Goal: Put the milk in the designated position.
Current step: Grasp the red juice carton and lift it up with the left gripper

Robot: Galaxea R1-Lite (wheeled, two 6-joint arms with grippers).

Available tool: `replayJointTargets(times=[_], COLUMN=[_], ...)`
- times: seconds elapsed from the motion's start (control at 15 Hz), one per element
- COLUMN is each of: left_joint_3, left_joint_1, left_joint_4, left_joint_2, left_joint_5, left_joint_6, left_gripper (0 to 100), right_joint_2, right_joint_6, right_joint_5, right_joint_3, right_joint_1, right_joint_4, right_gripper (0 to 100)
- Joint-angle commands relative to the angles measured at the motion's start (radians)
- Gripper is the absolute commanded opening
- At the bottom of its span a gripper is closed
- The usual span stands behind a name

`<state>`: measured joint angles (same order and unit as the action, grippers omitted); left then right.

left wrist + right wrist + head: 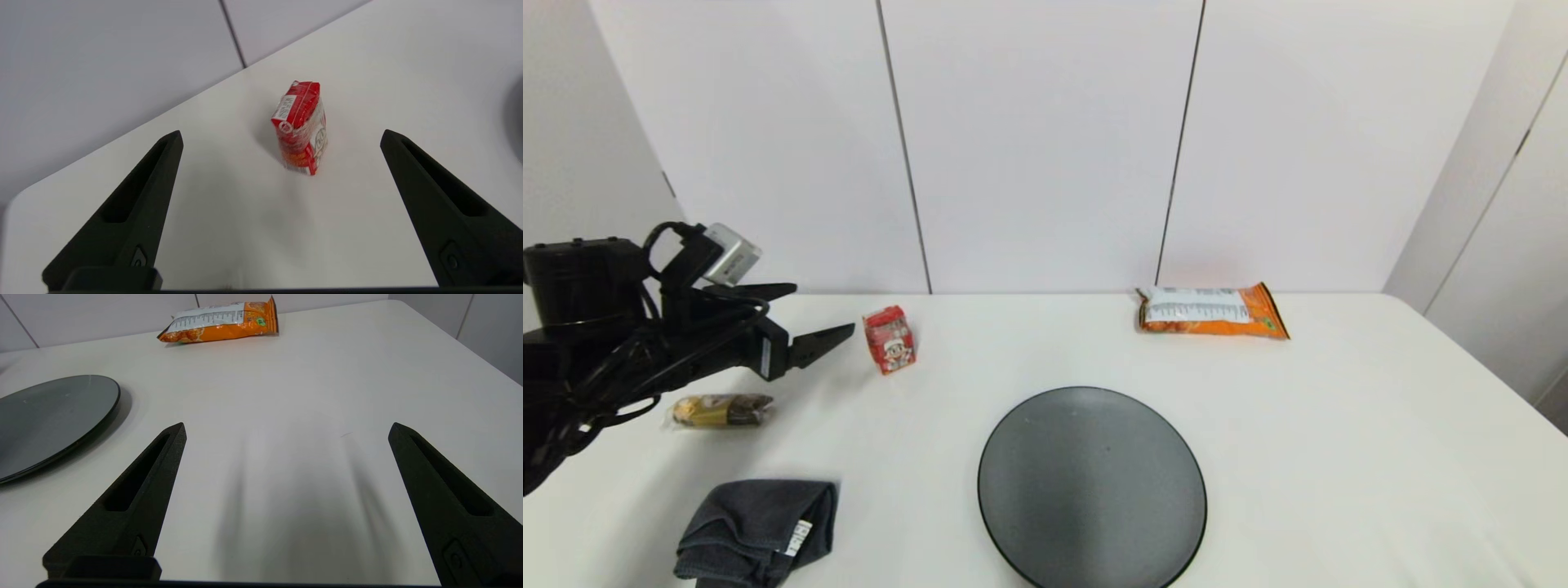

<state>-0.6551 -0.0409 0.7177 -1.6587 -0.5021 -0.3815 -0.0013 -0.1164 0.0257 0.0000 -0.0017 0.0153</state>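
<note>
The left claw (823, 313) is spread wide with its 2 fingers apart, holding nothing. The milk (889, 339) stands just ahead of it, not touching.

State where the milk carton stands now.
In the head view, the milk carton stands upright at the table's far left, just beyond the open left gripper.
</note>
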Motion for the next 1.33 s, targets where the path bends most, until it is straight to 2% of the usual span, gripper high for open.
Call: replayJointTargets(times=[0.07,0.87,0.93,1.33], left_joint_3=[-0.118,-0.282,-0.291,-0.307], left_joint_1=[-0.001,0.012,0.018,0.019], left_joint_4=[0.086,0.091,0.092,0.094], left_joint_2=[-0.274,-0.484,-0.486,-0.486], left_joint_5=[-0.185,-0.207,-0.205,-0.207], left_joint_6=[0.001,-0.007,-0.004,-0.007], left_gripper=[100,100,0,0], right_joint_2=[0.001,0.001,0.001,0.001], right_joint_6=[0.0,-0.002,0.0,0.0], right_joint_5=[0.0,0.002,0.0,0.0], right_joint_3=[0.0,0.0,0.0,0.0], right_joint_1=[0.0,0.0,0.0,0.0], right_joint_4=[0.0,0.0,0.0,0.0], right_gripper=[100,100,100,100])
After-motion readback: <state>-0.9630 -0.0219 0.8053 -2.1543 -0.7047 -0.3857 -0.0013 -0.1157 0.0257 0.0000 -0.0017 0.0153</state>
